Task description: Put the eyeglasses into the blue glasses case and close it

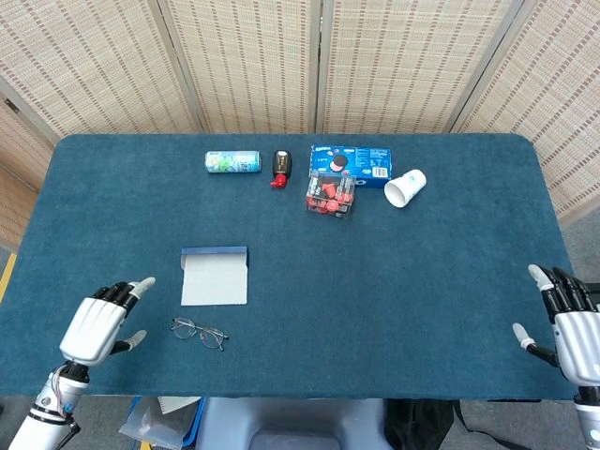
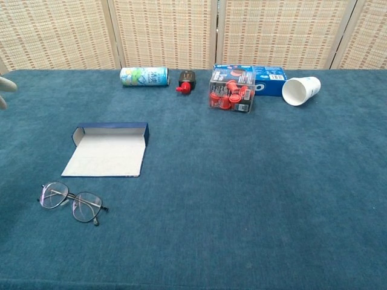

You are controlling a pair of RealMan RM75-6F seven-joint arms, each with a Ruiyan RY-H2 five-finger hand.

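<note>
Opening step of the task, by the look of it: reach not completed, nothing grasped, eyeglasses (image 1: 199, 332) lying folded on the table (image 1: 450, 281) near its front edge, toward the left corner. Blue glasses case (image 1: 215, 276) flat and open just behind the eyeglasses, lid edge toward the back of the table, pale lining up, apart from the frames with a narrow strip of cloth between. Left hand (image 1: 97, 325) poised over the front left part of the table, empty, fingers loosely apart and pointing toward the case, close beside the eyeglasses on their left but not touching. Only a pale fingertip of it visible at the left border of the chest view. Right hand (image 1: 567, 327) off the front right corner of the table, also empty with fingers spread, well apart from both eyeglasses and case. Next move, judged from this: short travel rightward and down onto the frames, then a light pinch on rim or bridge, thin wire lying flat on cloth leaving little to catch. After that, lift, a short carry back to the open case, release, lid folded over. Can (image 1: 232, 162), cup (image 1: 405, 188) and boxes along the back edge, clear of the route.
</note>
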